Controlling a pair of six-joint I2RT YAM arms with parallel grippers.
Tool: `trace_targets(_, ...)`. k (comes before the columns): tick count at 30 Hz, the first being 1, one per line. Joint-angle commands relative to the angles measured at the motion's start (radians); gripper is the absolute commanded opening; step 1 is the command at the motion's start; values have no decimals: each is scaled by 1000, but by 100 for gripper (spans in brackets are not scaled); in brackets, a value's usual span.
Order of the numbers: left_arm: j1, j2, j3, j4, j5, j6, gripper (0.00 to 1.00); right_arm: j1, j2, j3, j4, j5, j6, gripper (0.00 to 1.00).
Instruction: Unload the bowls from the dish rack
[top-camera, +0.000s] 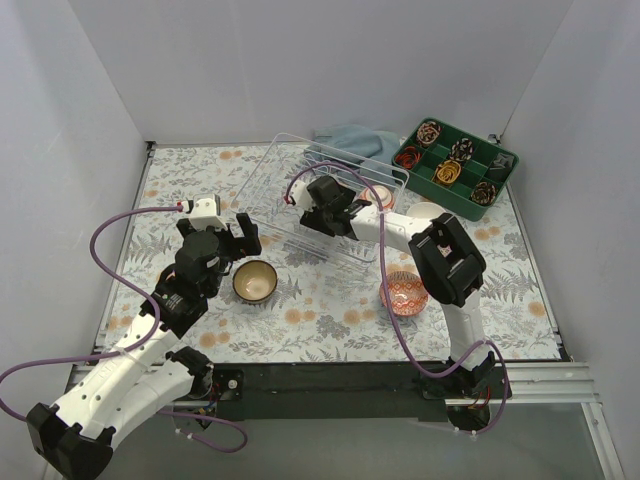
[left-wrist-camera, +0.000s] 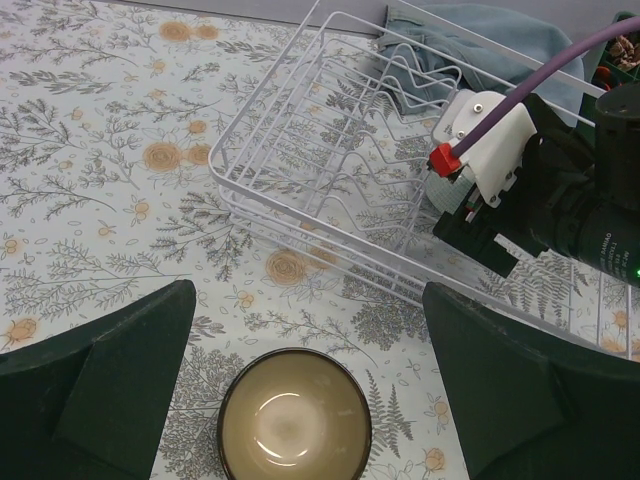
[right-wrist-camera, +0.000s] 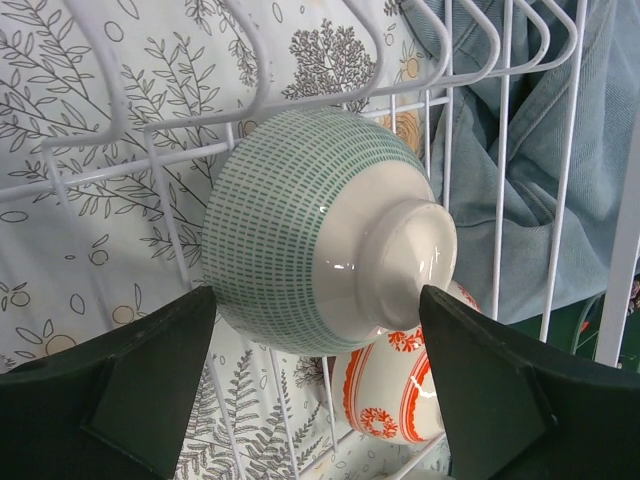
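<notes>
Nearest the bases, on the leaf-printed table (top-camera: 330, 325), a glossy tan bowl (left-wrist-camera: 295, 428) with a dark rim sits mouth-up. It is at 6 o'clock of the left gripper (left-wrist-camera: 305, 300), which hangs above it with its jaws spread wide and holding nothing. A red-patterned bowl (top-camera: 404, 293) also stands upright on the table, under the right arm's elbow. Beyond them is the rack (top-camera: 300, 185), thin white wire with looped tines, its long axis running about 10 to 4 o'clock in the top view. Inside it a round bowl with green dashes (right-wrist-camera: 300, 240) lies on its side, its plain white foot pointing toward 4 o'clock in the right wrist view and its mouth turned away. It sits between the fingers of the right gripper (right-wrist-camera: 310, 300), which are wide apart; whether they touch it cannot be told. An orange-striped bowl (right-wrist-camera: 385, 400) is just beside it at 5 o'clock. A soft blue cloth (right-wrist-camera: 540, 150) lies past the rack's far wires.
</notes>
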Motion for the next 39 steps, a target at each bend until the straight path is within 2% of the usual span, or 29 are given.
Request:
trace_targets(1,8,-6,-18,15,8,13,98,-28,-43,13,2,42,3,90)
trace_targets(10,8,-8,-18,15,8,14,98,-30,-13,-14,16,57,-28,92)
trace_targets(23,10,-3,-19,15,9,14,98,-30,24,-115,142,101,-113,96)
trace_targets(29,14,-3,-18,15,15,14,98,-18,33,-166,217,155,-173,93)
trace_targets(33,18,-2,-19,16,17,14,98,-4,12,-178,246,172,-184,84)
trace_targets(37,18,-2,-19,16,18,14,98,8,-34,-178,245,160,-173,62)
trace_targets(38,18,-2,-19,16,18,14,98,12,-52,-178,246,157,-170,52)
trace_targets(39,18,-2,-19,18,20,14,98,13,-63,-177,245,152,-169,48)
